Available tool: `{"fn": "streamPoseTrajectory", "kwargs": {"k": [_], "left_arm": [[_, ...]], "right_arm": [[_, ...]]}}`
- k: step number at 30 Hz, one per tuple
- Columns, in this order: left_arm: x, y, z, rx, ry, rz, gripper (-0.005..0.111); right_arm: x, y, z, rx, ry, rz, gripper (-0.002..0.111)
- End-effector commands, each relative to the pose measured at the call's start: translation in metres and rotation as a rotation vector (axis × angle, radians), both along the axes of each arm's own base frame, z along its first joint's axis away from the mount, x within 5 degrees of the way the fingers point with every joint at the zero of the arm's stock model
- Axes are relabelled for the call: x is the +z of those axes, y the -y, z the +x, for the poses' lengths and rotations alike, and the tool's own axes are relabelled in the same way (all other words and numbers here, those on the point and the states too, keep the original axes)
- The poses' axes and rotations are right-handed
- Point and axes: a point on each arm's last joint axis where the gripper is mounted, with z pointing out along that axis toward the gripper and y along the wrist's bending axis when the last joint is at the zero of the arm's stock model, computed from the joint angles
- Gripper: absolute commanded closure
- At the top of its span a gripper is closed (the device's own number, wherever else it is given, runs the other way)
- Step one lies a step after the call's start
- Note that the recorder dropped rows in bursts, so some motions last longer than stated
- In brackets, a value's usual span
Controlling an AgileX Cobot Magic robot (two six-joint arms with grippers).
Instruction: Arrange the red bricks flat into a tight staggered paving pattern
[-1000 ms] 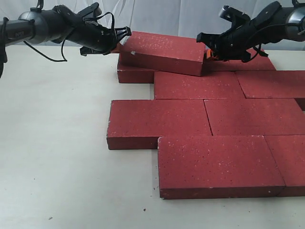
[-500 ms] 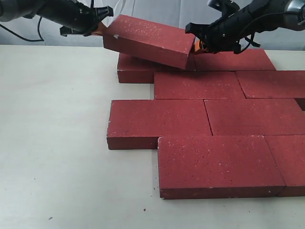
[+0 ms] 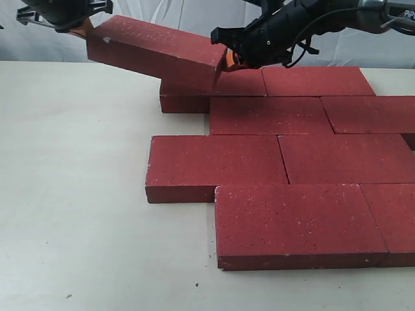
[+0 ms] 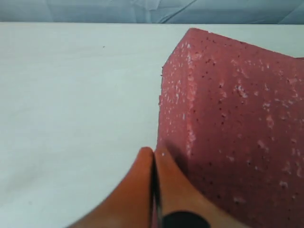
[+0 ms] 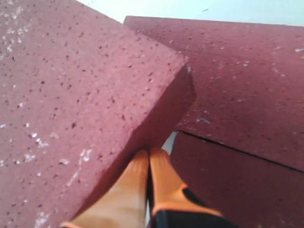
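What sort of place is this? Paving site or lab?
Most likely an indoor lab or test bench, not a site: the red bricks lie on a plain white tabletop, a pale draped cloth hangs behind, and the left gripper and right gripper press a tilted brick between them.

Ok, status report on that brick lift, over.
Left gripper and right gripper: jaws shut, pressing opposite ends of tilted brick. Left end high; low end over back-row brick, contact unclear.

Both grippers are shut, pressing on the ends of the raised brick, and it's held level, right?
Not level. The exterior view shows the raised brick sloping: its end at the left gripper is high, its end at the right gripper low. Both grippers are shut, pressing its ends.
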Motion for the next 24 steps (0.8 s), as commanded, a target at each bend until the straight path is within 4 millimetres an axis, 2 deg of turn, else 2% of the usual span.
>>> {"fn": "streamPoseTrajectory", "kwargs": {"k": [1,5,10,13,16,19,24], "left_arm": [[-0.002,-0.014,-0.022,0.061,-0.039,-0.048,0.107],[-0.008,-0.037,-0.043,0.129,-0.037,-0.050,0.107],[-0.026,-0.060,-0.065,0.198,-0.049,-0.061,0.107],[-0.051,-0.073,-0.078,0.231,-0.071,-0.074,0.107],[-0.066,-0.086,-0.084,0.282,-0.067,-0.079,0.107],[-0.072,-0.099,-0.088,0.315,-0.064,-0.069,0.107],[-0.081,-0.109,-0.088,0.324,-0.053,-0.044,0.107]], "right_arm": [[0.010,-0.029,-0.014,0.060,0.001,0.040,0.109],[0.010,-0.042,-0.019,0.081,0.013,0.039,0.109],[0.009,-0.056,-0.024,0.099,0.024,0.040,0.109],[0.006,-0.076,-0.033,0.130,0.034,0.042,0.109],[0.005,-0.090,-0.038,0.131,0.069,0.041,0.109],[-0.006,-0.100,-0.039,0.130,0.066,0.042,0.109],[-0.039,-0.110,-0.036,0.104,0.038,0.031,0.109]]}}
